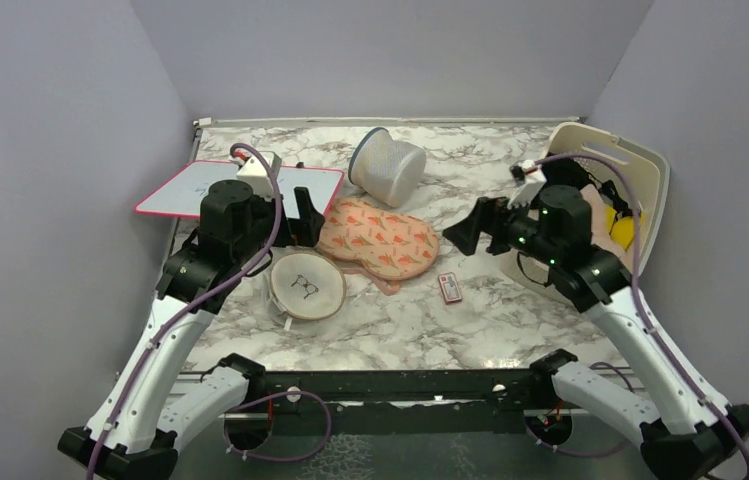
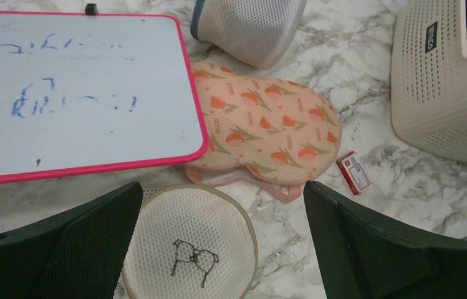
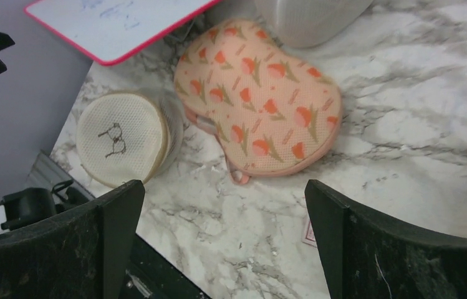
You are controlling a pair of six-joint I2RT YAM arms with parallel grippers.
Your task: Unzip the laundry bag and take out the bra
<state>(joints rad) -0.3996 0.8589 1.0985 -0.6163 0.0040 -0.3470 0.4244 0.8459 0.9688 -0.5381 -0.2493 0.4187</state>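
Note:
The laundry bag point(image 1: 308, 285) is a round cream mesh pouch with a black bra outline on its flat face. It lies zipped on the marble table, front left. The left wrist view has the laundry bag point(image 2: 190, 246) just below and between the fingers of my left gripper point(image 2: 223, 193), which hangs open above it. Seen from above, the left gripper point(image 1: 300, 215) hovers just behind the bag. My right gripper point(image 1: 470, 232) is open over the table's middle right, well away from the laundry bag point(image 3: 121, 137). The bra is hidden.
A pink-framed whiteboard point(image 1: 240, 188) lies at the back left. A peach tulip-print mesh pouch point(image 1: 378, 238) sits beside the bag, with a grey-white mesh cylinder point(image 1: 387, 165) behind it. A cream slotted basket point(image 1: 640, 170) stands at the right edge. A small red-and-white card point(image 1: 450, 288) lies near the centre.

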